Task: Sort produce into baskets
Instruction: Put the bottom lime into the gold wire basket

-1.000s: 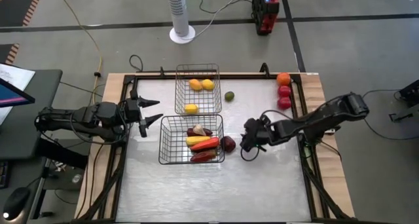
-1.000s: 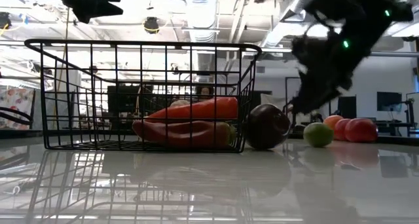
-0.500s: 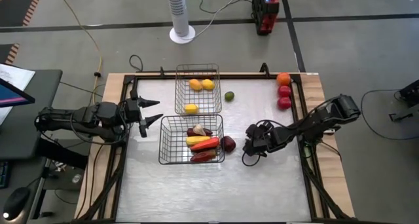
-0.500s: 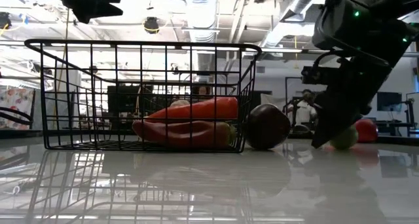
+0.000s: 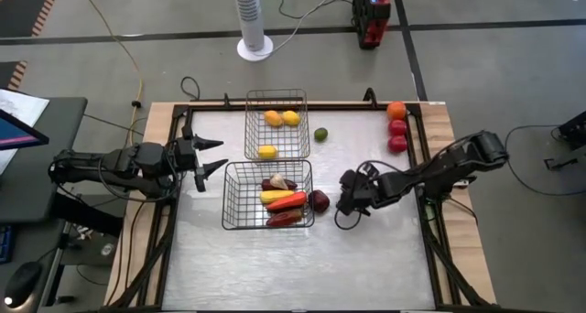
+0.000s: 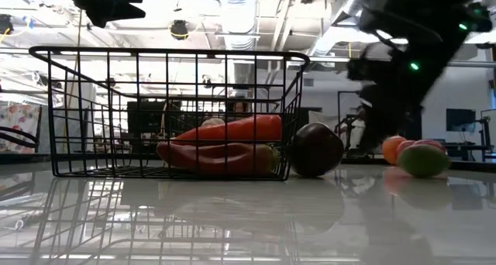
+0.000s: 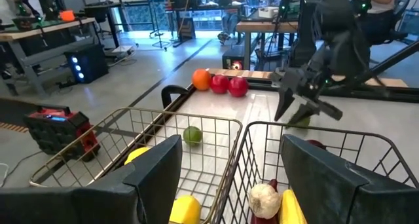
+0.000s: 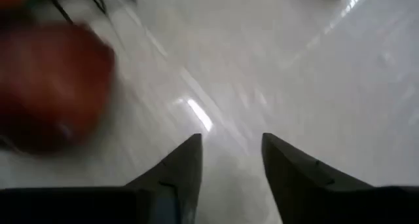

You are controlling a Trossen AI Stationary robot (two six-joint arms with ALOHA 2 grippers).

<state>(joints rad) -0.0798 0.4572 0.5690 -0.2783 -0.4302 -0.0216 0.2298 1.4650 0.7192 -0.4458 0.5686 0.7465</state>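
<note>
The silvery basket (image 5: 276,125) at the far middle holds three yellow-orange pieces. In front of it, the darker basket (image 5: 268,196) holds long red and yellow pieces. A dark purple piece (image 5: 319,200) rests on the table against the darker basket's right side. My right gripper (image 5: 342,201) hangs just right of the purple piece, open, with nothing between its fingers (image 8: 190,158). A green, red-flushed piece (image 6: 422,160) lies on the table by that gripper. A lime (image 5: 320,134) lies farther back. My left gripper (image 5: 215,157) waits open, left of the baskets.
An orange (image 5: 396,110) and two red pieces (image 5: 397,135) sit in a row along the table's right rail, at the far end. A black frame (image 5: 424,212) edges the table. The near half of the white tabletop (image 5: 293,267) lies below the baskets.
My right gripper has dipped to the table beside the green piece, then come up again and shifted slightly toward the purple piece. The green piece has rolled away from the purple piece, toward the red pieces as the low view shows it. The baskets have stayed put.
</note>
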